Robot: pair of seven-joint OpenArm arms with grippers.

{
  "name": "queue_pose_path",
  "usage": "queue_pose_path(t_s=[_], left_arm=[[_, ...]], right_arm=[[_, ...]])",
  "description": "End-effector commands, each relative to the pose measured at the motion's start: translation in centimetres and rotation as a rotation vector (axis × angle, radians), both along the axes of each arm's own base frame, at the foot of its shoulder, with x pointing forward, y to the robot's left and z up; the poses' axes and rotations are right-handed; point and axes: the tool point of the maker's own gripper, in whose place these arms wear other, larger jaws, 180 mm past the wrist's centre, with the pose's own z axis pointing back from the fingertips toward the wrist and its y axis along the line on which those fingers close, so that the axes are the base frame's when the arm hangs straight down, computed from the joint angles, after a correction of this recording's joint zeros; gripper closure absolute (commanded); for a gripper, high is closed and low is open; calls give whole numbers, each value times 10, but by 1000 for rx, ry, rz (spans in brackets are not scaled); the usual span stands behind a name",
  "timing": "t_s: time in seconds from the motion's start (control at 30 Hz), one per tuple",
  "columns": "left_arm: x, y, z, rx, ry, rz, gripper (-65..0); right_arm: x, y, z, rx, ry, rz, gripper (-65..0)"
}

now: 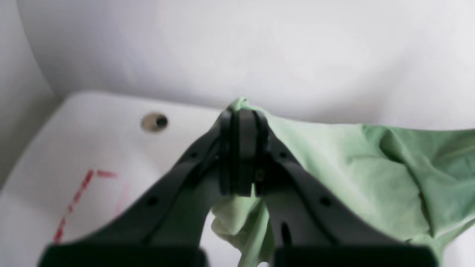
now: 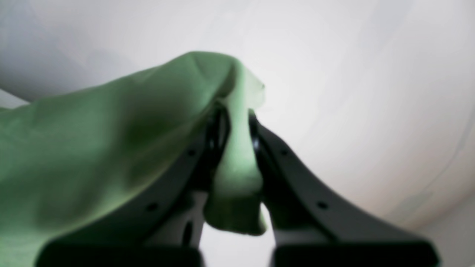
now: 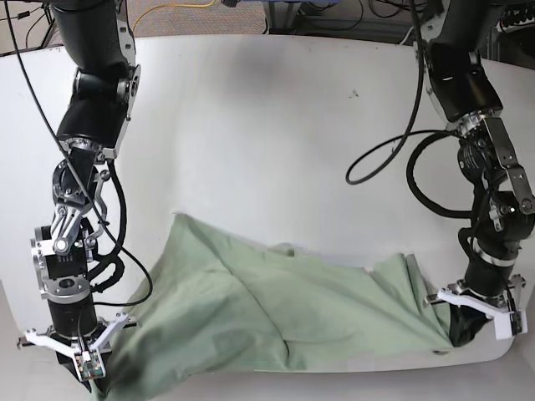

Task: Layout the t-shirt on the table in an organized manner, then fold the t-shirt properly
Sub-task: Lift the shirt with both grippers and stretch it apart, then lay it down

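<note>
Stretching between the 2 grippers, the t-shirt point(image 3: 276, 313) hangs rumpled above the near edge of the table point(image 3: 267, 125). The left gripper point(image 1: 243, 155) is clamped tight on 1 corner of the cloth, with a grommet hole point(image 1: 155, 122) and a red mark point(image 1: 79, 196) just beyond it on the tabletop. The right gripper point(image 2: 233, 148) pinches the other corner, cloth bunched between its fingers. A black cable point(image 3: 393, 159) loops over the table past the shirt.

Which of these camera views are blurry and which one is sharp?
Left wrist view: soft, the left gripper and t-shirt smeared. Right wrist view: blurrier, the right gripper only a dark shape. Base view: sharp, evenly lit, the table without glare.
</note>
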Motion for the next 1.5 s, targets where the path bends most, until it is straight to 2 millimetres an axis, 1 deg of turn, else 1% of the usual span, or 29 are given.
queue_pose_path(t_s=[0.0,0.1,0.17,0.2,0.23,0.3,0.4,0.5,0.53,0.6,0.63,0.67,0.73,0.77,0.8,0.87,0.93,1.03,1.1,1.2,1.23,1.3,1.4,1.47], left_arm=[[0,8,47,35,-123,15,0],[1,13,66,50,-162,23,0],[2,15,75,53,-182,27,0],[2,16,77,53,-186,30,0],[0,24,80,57,-189,47,0],[-3,35,80,62,-187,70,0],[-5,45,74,54,-155,92,0],[-12,54,49,37,-89,110,0],[-16,57,36,31,-59,119,0],[-22,62,17,18,-22,134,0],[-26,63,6,12,0,138,0],[-28,64,0,10,13,141,0],[-38,64,-29,11,82,141,0],[-41,63,-38,10,102,138,0],[-46,61,-51,2,133,127,0],[-55,57,-71,-25,178,107,0],[-66,53,-92,-50,226,90,0],[-85,62,-115,-78,283,107,0],[-100,67,-133,-90,332,121,0],[-119,76,-152,-81,391,142,0],[-123,80,-154,-74,400,149,0],[-138,90,-165,-58,442,171,0],[-155,99,-176,-47,483,195,0],[-164,104,-178,-36,494,207,0]], right_arm=[[-2,-3,44,-34,-109,6,-3],[-3,-9,61,-51,-132,-12,-3],[-3,-18,68,-60,-125,-41,-3],[-3,-21,69,-65,-118,-50,-3],[-4,-27,70,-78,-106,-66,-3],[-5,-33,69,-95,-88,-78,-3],[-7,-39,63,-115,-66,-84,-3],[-15,-59,35,-97,-10,-120,-3],[-21,-65,28,-89,-3,-135,-3],[-29,-70,12,-79,23,-149,-3],[-32,-72,-1,-66,47,-153,-3],[-33,-71,-11,-59,66,-153,-3],[-43,-75,-48,-34,139,-163,-3],[-47,-77,-60,-26,163,-170,-3],[-53,-78,-79,-8,201,-176,-3],[-66,-80,-107,19,257,-190,-3],[-81,-82,-127,44,292,-208,-3],[-106,-81,-162,88,362,-232,-3],[-122,-79,-180,106,402,-243,-3],[-144,-75,-204,123,462,-256,-3],[-148,-74,-208,125,474,-255,-3],[-164,-69,-226,138,522,-258,-3],[-180,-61,-242,155,567,-257,-3],[-190,-57,-253,165,598,-259,-3]])
